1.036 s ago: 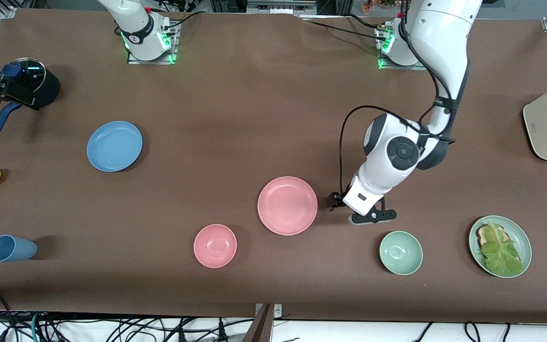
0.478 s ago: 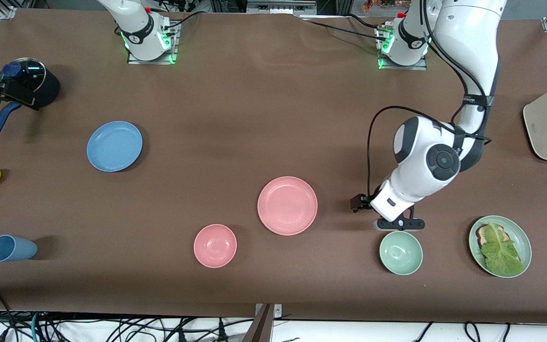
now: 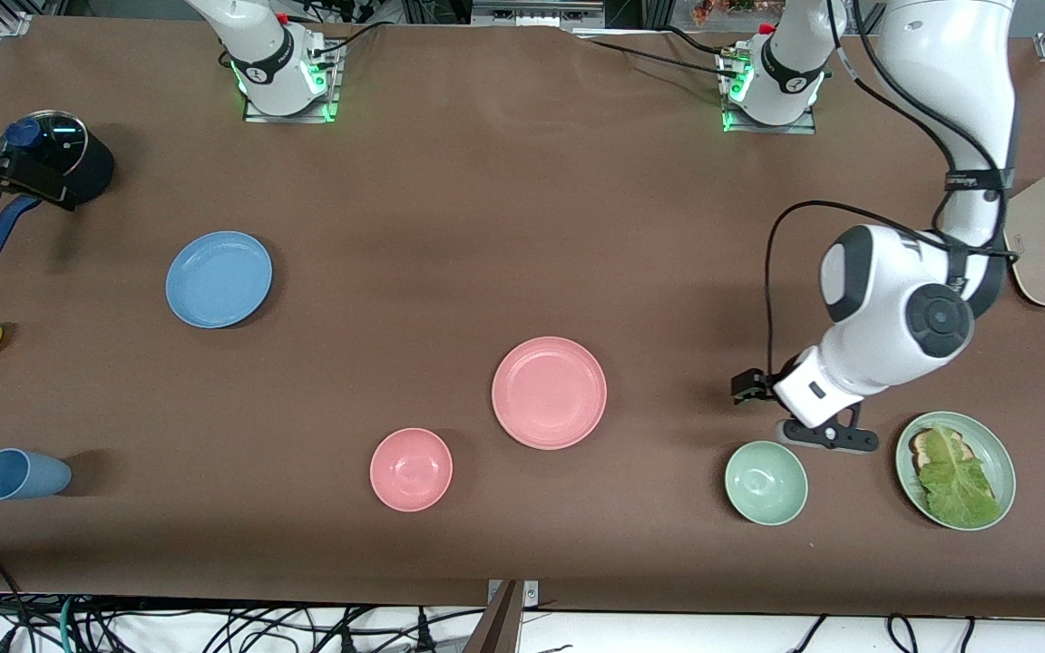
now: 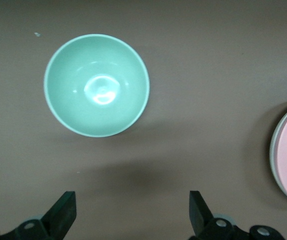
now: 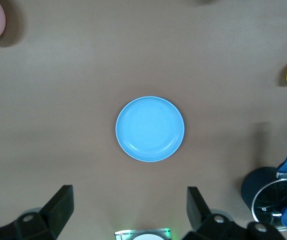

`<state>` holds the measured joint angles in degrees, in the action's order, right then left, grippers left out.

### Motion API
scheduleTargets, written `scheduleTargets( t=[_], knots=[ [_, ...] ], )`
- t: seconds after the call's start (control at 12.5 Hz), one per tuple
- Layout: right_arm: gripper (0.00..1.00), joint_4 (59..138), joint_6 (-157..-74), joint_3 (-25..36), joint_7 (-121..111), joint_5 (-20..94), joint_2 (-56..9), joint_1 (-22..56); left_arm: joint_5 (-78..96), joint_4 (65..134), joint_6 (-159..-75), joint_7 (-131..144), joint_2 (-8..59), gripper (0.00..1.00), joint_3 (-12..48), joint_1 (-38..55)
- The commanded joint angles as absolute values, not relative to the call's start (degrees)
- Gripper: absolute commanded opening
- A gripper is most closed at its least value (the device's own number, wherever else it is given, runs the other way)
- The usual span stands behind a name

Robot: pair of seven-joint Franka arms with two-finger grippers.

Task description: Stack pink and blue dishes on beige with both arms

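Front view shows the stack partly built, as far as I can judge. The pink plate (image 3: 549,393) lies in the centre of the frame, low on the bench (image 3: 504,209). In the left wrist view a pale rim (image 4: 273,150) peeks out under the pink plate's edge. I take that rim for the beige plate, though the front view does not show it clearly.

The blue plate (image 3: 219,278) lies alone in the upper part of the frame, toward the right arm's end, well apart from the pink one. It has yet to be picked up and carried across.

The left arm (image 3: 894,317) holds the left jaws wide open and empty over bare bench beside the green bowl (image 3: 766,482). The right jaws are at the left edge of the front view. The right wrist view shows them spread wide, empty and high above the blue plate (image 5: 150,129).
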<state>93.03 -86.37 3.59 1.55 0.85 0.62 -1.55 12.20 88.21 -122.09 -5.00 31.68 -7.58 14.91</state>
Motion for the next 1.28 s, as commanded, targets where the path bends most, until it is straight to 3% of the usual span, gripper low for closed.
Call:
scheduleTargets(
  t=[0.0,0.56,1.04,1.2],
  knots=[
    [1.0,93.08,-86.22,3.52,0.97,0.7,1.14,-1.93,14.94,88.33,-118.66,-11.67,29.97,1.0,-10.27,14.85],
    [1.0,93.51,-86.04,7.28,1.32,0.7,-0.17,-2.02,16.26,84.56,-109.36,-19.24,27.95,1.0,-12.83,11.87],
    [1.0,96.49,-89.64,10.99,-2.54,2.11,-14.04,-2.64,16.35,81.48,-97.57,-19.51,25.67,1.0,-16.96,11.78],
    [1.0,102.09,-97.5,10.99,-4.55,2.11,-16.08,-2.72,15.91,80.51,-95.99,-19.42,24.26,1.0,-16.96,10.29]
  ],
)
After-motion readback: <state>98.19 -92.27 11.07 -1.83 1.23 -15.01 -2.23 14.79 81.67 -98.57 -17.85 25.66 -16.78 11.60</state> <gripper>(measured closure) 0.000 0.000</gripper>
